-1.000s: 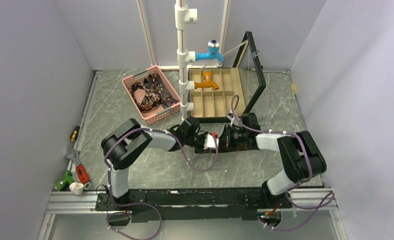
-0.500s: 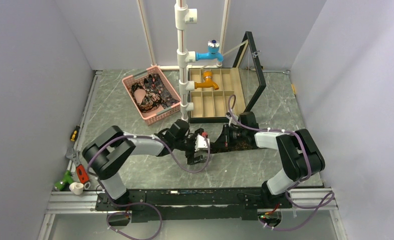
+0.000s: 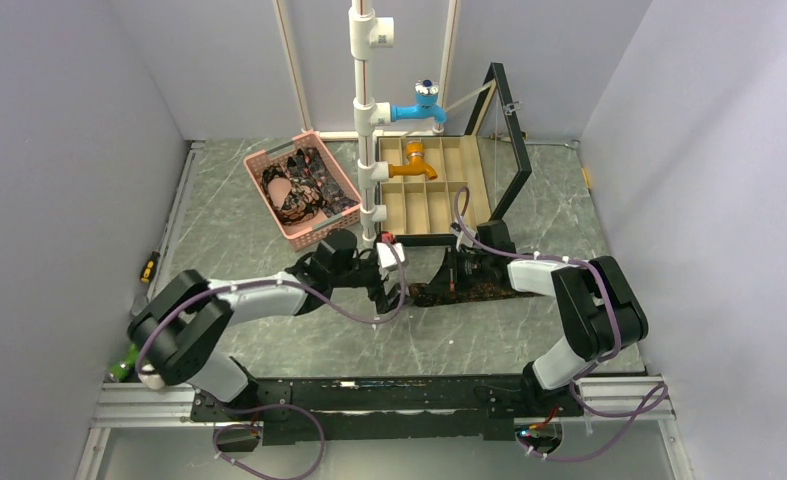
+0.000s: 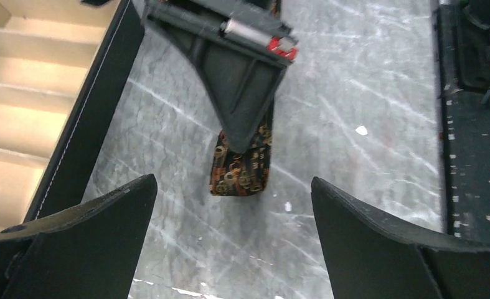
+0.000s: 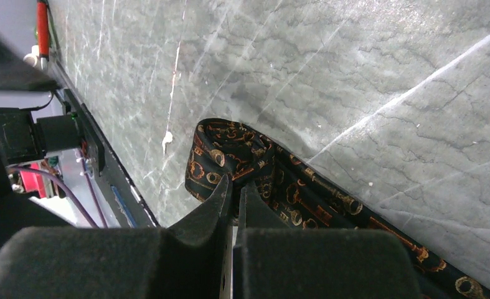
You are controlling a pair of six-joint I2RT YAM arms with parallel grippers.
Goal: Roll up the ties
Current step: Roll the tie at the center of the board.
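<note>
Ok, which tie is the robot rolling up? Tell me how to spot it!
Find the tan box with the black frame at the back of the table. Just in front of it a dark tie with brown-and-red patterning lies flat, pinched by the right gripper. The other ties are heaped in the pink basket; this one lies alone.

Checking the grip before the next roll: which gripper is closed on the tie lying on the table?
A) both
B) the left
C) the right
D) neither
C: the right gripper is pinched shut on the tie, while the left gripper stands wide open, off it.
</note>
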